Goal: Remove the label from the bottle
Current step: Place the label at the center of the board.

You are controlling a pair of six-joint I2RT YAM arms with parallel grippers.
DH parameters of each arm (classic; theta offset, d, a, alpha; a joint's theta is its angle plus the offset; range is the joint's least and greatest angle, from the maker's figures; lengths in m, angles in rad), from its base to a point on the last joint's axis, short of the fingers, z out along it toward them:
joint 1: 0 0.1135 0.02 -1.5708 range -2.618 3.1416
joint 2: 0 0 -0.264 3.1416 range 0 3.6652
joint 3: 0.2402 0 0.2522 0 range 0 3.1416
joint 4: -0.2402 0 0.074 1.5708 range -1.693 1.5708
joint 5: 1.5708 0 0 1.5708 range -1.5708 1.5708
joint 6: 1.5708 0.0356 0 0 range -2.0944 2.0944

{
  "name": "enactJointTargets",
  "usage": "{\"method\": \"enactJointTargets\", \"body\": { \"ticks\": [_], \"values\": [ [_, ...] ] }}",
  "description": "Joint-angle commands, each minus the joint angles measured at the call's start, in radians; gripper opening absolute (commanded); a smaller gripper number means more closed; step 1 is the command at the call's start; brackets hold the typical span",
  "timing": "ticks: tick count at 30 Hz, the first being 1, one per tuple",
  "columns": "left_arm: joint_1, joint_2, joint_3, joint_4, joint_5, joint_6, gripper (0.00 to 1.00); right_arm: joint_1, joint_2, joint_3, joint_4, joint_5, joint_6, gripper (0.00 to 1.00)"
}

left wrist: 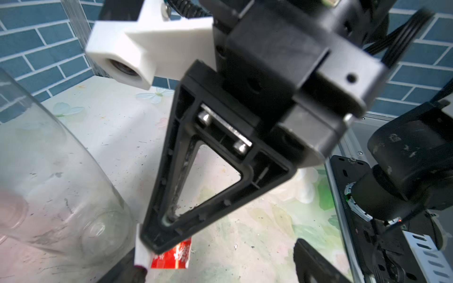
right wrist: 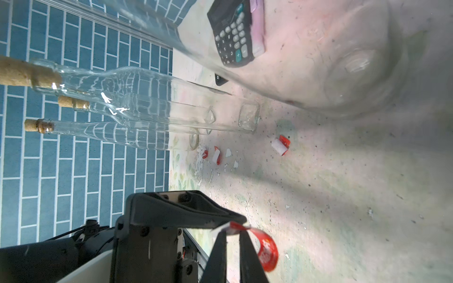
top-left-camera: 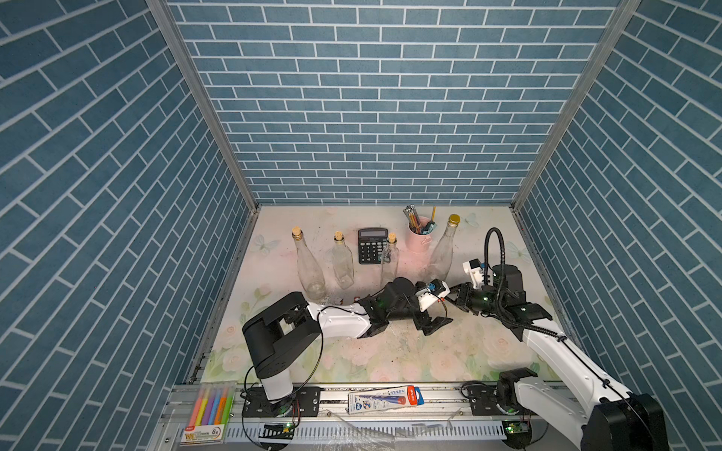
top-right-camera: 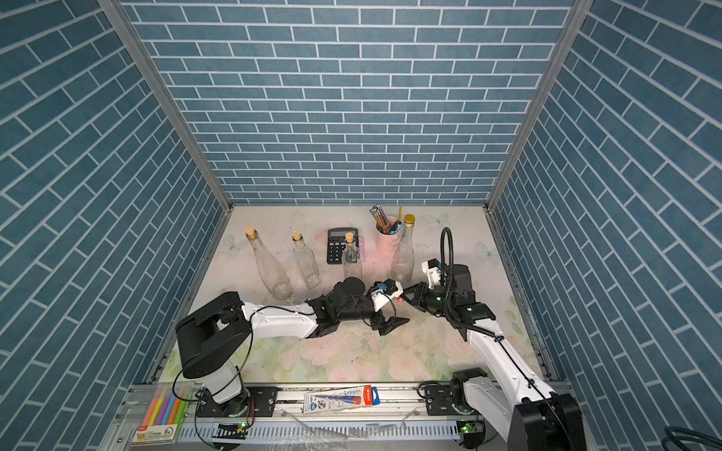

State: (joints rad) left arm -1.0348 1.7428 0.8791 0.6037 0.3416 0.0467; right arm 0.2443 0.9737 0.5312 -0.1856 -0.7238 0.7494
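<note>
Centrally, the left gripper (top-left-camera: 434, 327) hangs with its jaws spread wide. Just to its right, the right gripper (right wrist: 232, 232) is clamped on a curled red-and-white label strip (right wrist: 267, 252), well above the floral mat (top-left-camera: 390, 359). Behind them, at far right, the gold-capped glass bottle (top-left-camera: 442, 250) stands upright, long axis vertical, cap up.

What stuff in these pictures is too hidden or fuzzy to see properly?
- Writing on the red label scrap: blurred in the left wrist view, partly covered by a finger of the right hand.
- Left hand: in that view, its fingers run off the edge.
- Calculator: in the right wrist view, cut by the edge, hazy behind a near bottle.
</note>
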Motion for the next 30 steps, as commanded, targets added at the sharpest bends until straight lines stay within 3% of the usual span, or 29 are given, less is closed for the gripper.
{"method": "enactJointTargets", "body": {
  "ticks": [1, 8, 15, 19, 25, 30],
  "values": [
    [-0.004, -0.026, -0.013, 0.023, -0.033, 0.024, 0.92, 0.005, 0.013, -0.010, -0.078, 0.055, -0.048, 0.13],
    [-0.005, 0.011, -0.009, 0.032, -0.037, -0.003, 0.93, 0.006, 0.053, -0.009, -0.082, 0.084, -0.074, 0.13],
    [-0.018, 0.109, -0.003, 0.062, -0.102, -0.081, 0.94, 0.005, -0.020, -0.025, -0.186, 0.191, -0.112, 0.12],
    [-0.023, 0.165, -0.016, 0.134, -0.123, -0.114, 0.96, 0.006, -0.024, -0.056, -0.179, 0.187, -0.118, 0.12],
    [-0.027, 0.233, 0.003, 0.155, -0.080, -0.146, 0.98, 0.006, 0.039, -0.094, -0.089, 0.157, -0.116, 0.08],
    [-0.027, 0.273, 0.061, 0.048, 0.002, -0.090, 0.99, 0.006, 0.113, -0.105, 0.012, 0.131, -0.113, 0.03]
  ]
}}
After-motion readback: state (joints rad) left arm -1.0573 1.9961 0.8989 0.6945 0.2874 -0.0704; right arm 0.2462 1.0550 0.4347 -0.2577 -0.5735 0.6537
